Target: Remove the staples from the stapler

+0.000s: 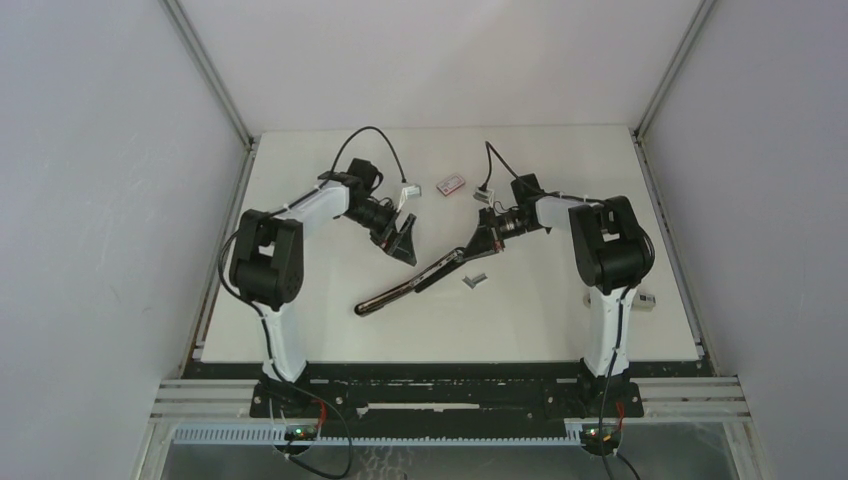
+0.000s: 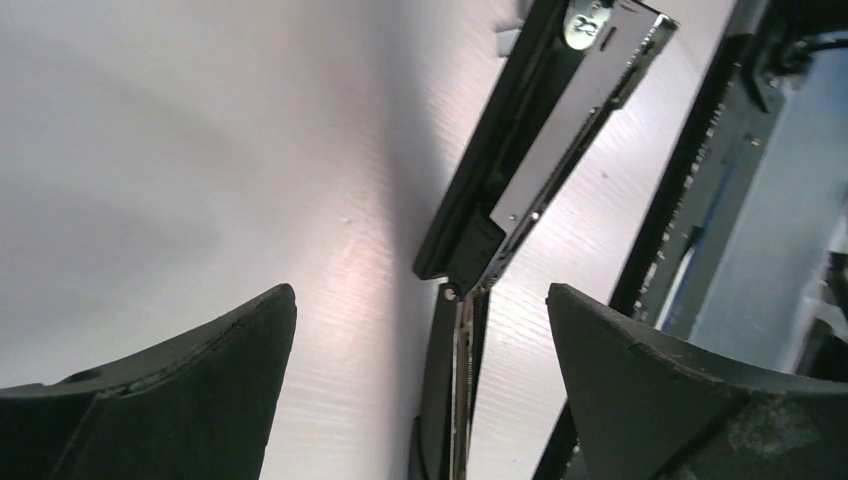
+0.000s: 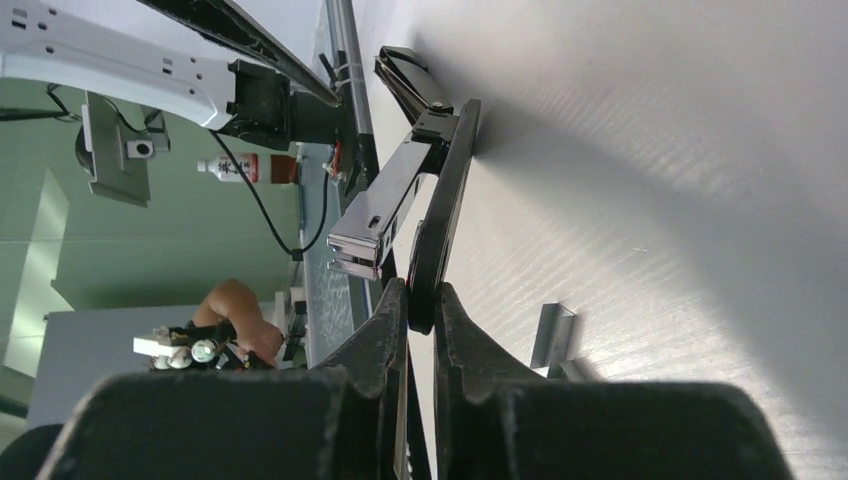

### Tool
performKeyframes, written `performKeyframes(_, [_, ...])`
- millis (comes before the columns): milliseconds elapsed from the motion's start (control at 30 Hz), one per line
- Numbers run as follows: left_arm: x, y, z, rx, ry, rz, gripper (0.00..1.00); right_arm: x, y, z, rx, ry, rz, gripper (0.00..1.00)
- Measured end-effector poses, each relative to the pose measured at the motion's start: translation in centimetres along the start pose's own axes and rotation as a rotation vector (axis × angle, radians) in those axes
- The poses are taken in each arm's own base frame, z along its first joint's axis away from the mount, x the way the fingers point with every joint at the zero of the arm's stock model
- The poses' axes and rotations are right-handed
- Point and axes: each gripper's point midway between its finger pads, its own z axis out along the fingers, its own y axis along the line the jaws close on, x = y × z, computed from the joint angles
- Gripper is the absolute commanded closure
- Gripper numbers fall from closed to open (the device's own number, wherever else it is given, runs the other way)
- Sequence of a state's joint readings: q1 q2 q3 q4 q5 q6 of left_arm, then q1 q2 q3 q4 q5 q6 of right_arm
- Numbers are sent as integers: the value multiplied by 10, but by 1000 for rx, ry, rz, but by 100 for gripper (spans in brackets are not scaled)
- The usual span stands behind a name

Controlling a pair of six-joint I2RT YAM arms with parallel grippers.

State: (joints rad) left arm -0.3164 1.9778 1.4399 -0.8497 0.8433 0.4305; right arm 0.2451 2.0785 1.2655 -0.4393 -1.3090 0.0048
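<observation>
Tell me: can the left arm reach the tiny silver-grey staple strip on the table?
Probably not directly. The tiny silver-grey staple strip lies beyond the long black-and-silver stapler, held by the right pincer; the open left pincer is on the other side and must pass over.

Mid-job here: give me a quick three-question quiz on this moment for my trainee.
1. True or false: the left gripper is clamped on the stapler.
2. What does the right gripper hold? A) the staples B) an arm of the stapler C) nothing
3. Where do the staples lie?
Key: 1 false, its jaws stand open. 2 B. 3 On the table, loose beside the stapler, close to the right gripper.
</observation>
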Motion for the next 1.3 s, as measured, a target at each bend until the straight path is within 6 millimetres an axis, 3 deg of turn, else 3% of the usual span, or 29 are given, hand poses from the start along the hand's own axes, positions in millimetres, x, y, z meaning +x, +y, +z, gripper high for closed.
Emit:
performKeyframes(133, [-9,10,-3,-93,-15,30,0,-2,-5,-2,5,-11,43,100])
performKeyframes(267, [-6,12,6,-153,19,65,0,-3,-14,-5,7,-23,100,100])
performKeyframes(600, [6,-7,31,-274,115,214,1,-8,-31,-24,27,-77,204,96])
performKeyframes(867, [-1,-4,39,-373,125,290,12,-8,-37,-25,41,-82,227,94])
performKeyframes(1067, [1,-8,49,-414,143,342,30,-8,-37,-25,43,-82,229,94])
performKeyframes(1300, [1,-13,54,-421,154,366,42,-8,-37,-25,43,-83,227,94])
